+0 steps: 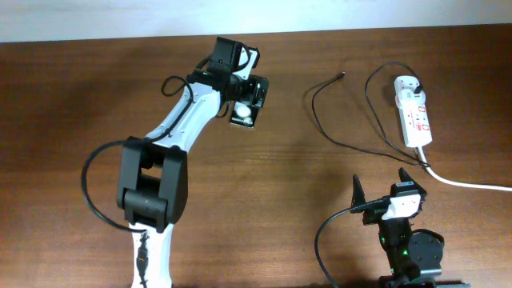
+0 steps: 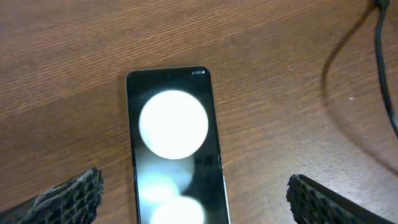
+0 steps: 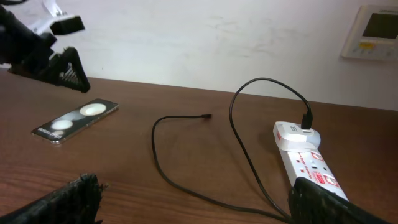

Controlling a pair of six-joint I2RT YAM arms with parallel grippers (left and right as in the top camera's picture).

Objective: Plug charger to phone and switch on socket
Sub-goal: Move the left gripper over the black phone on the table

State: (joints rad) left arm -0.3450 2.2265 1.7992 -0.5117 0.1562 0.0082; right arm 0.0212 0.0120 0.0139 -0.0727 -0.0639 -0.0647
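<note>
The black phone [image 1: 243, 117] lies flat on the wooden table at the back, with two white circles on its face; it also shows in the left wrist view [image 2: 174, 149] and the right wrist view [image 3: 74, 121]. My left gripper [image 1: 245, 98] hovers over it, open, with a finger on each side of it [image 2: 193, 202] and not touching. The charger cable [image 1: 320, 120] loops loose on the table, its tip [image 1: 342, 76] free and its plug [image 1: 417, 85] in the white socket strip [image 1: 415, 116]. My right gripper [image 1: 384, 190] is open and empty in front of the strip [image 3: 199, 205].
The strip's thick white cord [image 1: 472, 185] runs off to the right edge. The black cable crosses the table just ahead of my right gripper [image 3: 186, 180]. A white wall panel [image 3: 376, 31] hangs behind the table.
</note>
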